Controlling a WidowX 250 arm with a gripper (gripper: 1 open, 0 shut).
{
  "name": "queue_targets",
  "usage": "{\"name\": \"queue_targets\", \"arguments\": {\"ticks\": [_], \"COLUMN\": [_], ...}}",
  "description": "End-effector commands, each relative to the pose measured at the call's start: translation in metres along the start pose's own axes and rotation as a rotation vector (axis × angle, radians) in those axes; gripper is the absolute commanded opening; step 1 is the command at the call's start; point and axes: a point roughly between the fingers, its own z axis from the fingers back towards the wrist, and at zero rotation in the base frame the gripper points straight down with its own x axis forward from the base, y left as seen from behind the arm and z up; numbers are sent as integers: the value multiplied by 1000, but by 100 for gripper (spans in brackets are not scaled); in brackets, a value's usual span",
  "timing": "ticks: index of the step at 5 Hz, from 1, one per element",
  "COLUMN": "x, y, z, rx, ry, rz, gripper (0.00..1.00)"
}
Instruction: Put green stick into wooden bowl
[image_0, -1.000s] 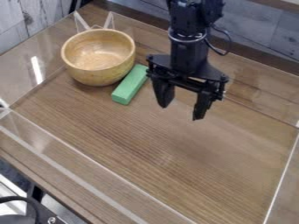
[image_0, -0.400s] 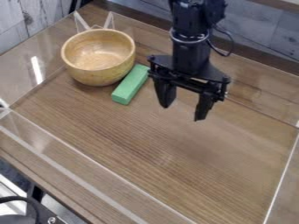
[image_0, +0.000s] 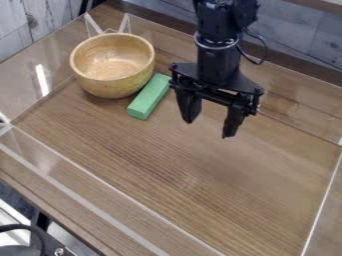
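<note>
While the green stick (image_0: 148, 96) lies flat on the desk (image_0: 174, 180), nothing about it is seen to have shifted from the earlier frames: the same slanted lie is kept, one end angled up toward the arm, the other down toward the lower left. It is found just beside the wooden bowl (image_0: 111, 65), close against the bowl's lower right side; whether the two actually touch cannot be told from this view. The bowl is seen upright, its hollow bare, the stick plainly outside it.

Just right of the stick, the pincer (image_0: 209, 113) is held pointing straight down, its dark fingers (image_0: 234, 118) spread wide apart with nothing between them. The stick is not gripped; the nearest finger is seen just beside the stick's upper end, and contact cannot be made out. Compared with a second ago, the pincer is placed exactly as before, with the same spread and the same height over the wood grain. The black arm (image_0: 219, 30) is carried up out of the top of the picture, unmoved as well.

Around the desk, a clear walled enclosure (image_0: 54, 160) is seen, its edges catching the light, and no change is noted there either.
</note>
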Motion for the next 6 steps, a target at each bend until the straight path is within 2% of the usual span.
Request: {"name": "queue_targets", "arguments": {"ticks": [1, 4, 5, 6], "x": [5, 6, 15, 22], "y": [1, 22, 49, 81], "z": [16, 4, 6, 9], "rx": [-7, 10, 24, 28], "ry": [-63, -24, -49, -88], "rz": [3, -1, 10, -1], "gripper": [100, 100, 100, 100]}}
